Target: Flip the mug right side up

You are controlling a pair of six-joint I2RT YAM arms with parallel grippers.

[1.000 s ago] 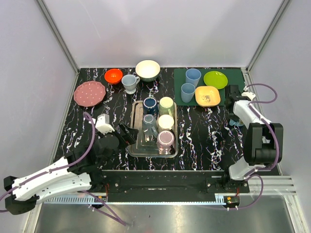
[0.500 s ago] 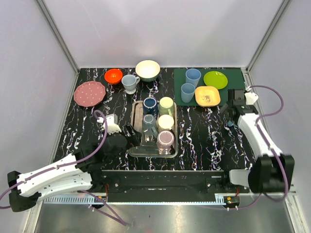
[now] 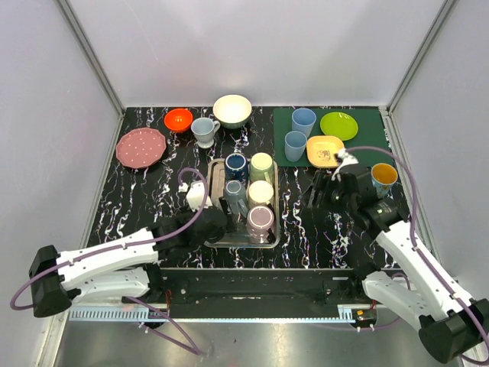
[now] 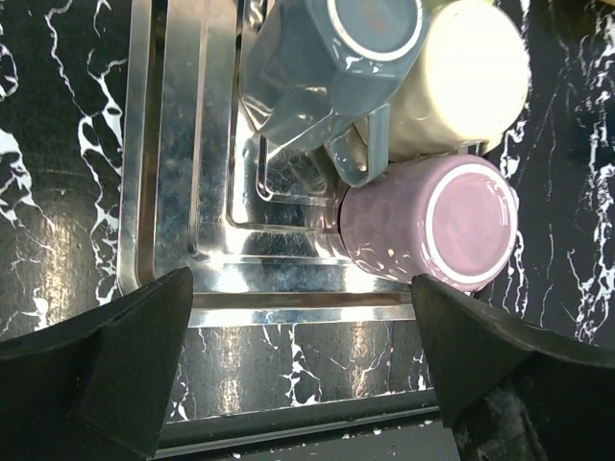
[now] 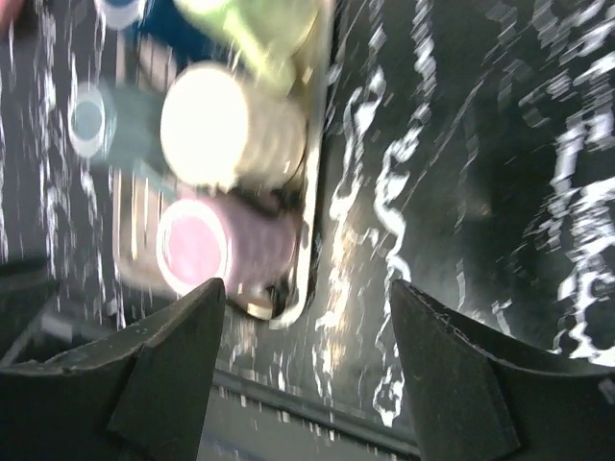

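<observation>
On the dark marbled bench (image 3: pixel 321 222), the inverted pink mug (image 4: pixel 432 226) stands in the tray (image 4: pixel 173 192) below the left gripper (image 4: pixel 300 288), off-centre toward one finger. Both it and the right gripper (image 5: pixel 306 285) gape empty. Centre over the mug before closing.

Pale panel walls (image 3: pixel 252 46) are enclosing the black, white-veined table (image 3: pixel 126 195) on three sides (metal posts (image 3: pixel 92 57) are running up from its far corners). Soft light is brightening the back wall just above the table's far edge.
</observation>
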